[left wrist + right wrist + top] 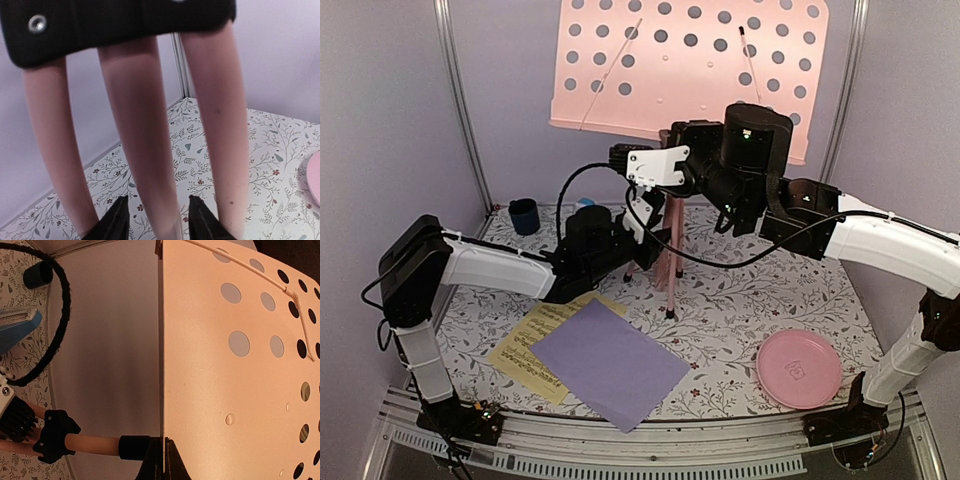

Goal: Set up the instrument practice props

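Note:
The pink music stand's perforated desk (690, 60) rises at the back on its tripod legs (665, 265). My right gripper (672, 135) (164, 440) is shut on the desk's (225, 365) thin edge. My left gripper (653, 243) (157, 200) is open low at the tripod, its fingertips (120, 212) on either side of the middle leg (145, 125) with a gap on each side. The lavender sheet (610, 365) lies flat in front, overlapping the yellow sheet (533, 345). The blue metronome (15, 332) (583, 203) stands behind my left arm, mostly hidden.
A small dark blue cup (524, 215) (37, 275) sits at the back left corner. A round pink plate (798, 368) (315, 180) lies at the front right. White walls and metal posts (460, 100) close in the floral table (750, 300).

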